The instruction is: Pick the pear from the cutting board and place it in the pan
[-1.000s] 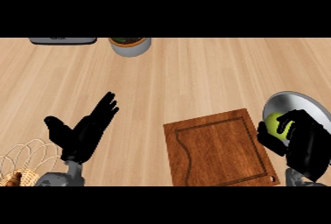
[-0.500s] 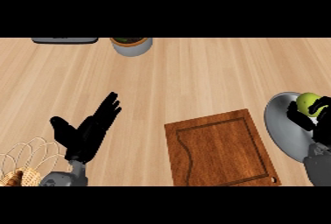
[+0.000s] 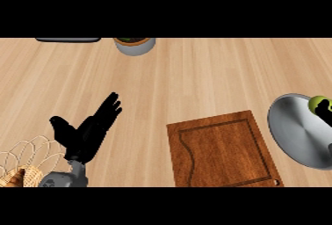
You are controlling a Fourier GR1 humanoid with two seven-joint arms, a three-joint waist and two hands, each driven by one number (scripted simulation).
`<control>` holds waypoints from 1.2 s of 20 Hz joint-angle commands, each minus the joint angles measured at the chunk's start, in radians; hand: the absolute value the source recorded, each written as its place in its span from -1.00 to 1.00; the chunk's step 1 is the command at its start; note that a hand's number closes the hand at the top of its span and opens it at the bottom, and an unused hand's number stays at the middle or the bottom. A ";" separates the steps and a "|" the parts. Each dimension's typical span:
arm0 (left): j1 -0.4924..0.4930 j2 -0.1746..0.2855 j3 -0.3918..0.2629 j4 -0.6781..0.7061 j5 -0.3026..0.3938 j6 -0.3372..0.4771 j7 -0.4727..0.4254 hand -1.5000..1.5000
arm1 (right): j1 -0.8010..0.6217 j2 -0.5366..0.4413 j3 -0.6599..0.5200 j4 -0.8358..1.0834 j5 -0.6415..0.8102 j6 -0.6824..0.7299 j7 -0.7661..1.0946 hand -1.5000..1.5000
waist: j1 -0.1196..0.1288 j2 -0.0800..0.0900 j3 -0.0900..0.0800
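We see the pear (image 3: 318, 103) at the pan (image 3: 295, 129) on the right, off the cutting board (image 3: 224, 151). Whether the right hand (image 3: 323, 114) grips it, we cannot tell. The left hand (image 3: 88, 129) rests open, lower left.

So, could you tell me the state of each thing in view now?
Grey round metal pan: upright, partly cut off at the right edge.
Brown wooden cutting board: nothing on it.
Green pear: in the pan, near its far rim.
Black left hand: open, resting, fingers straight.
Black right hand: barely showing beside the pear.
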 commanded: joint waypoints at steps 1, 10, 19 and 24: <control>0.000 -0.027 -0.028 -0.019 -0.016 0.013 0.003 0.00 | -0.076 -0.062 0.014 0.198 0.030 0.143 0.060 -1.00 | 0.010 0.002 0.000; -0.015 -0.020 0.002 0.004 -0.013 0.004 -0.006 0.00 | -0.135 -0.009 -0.184 0.298 -0.227 0.198 -0.364 -1.00 | 0.003 0.005 0.005; 0.026 -0.036 -0.006 -0.051 -0.024 0.029 0.007 0.00 | -0.119 -0.055 -0.411 0.355 -0.514 0.504 -0.550 -1.00 | -0.005 -0.002 0.002; 0.001 -0.047 -0.009 -0.040 -0.044 0.047 0.038 0.00 | 0.005 -0.125 -0.401 0.387 -0.546 0.758 -0.611 -1.00 | -0.021 -0.006 0.000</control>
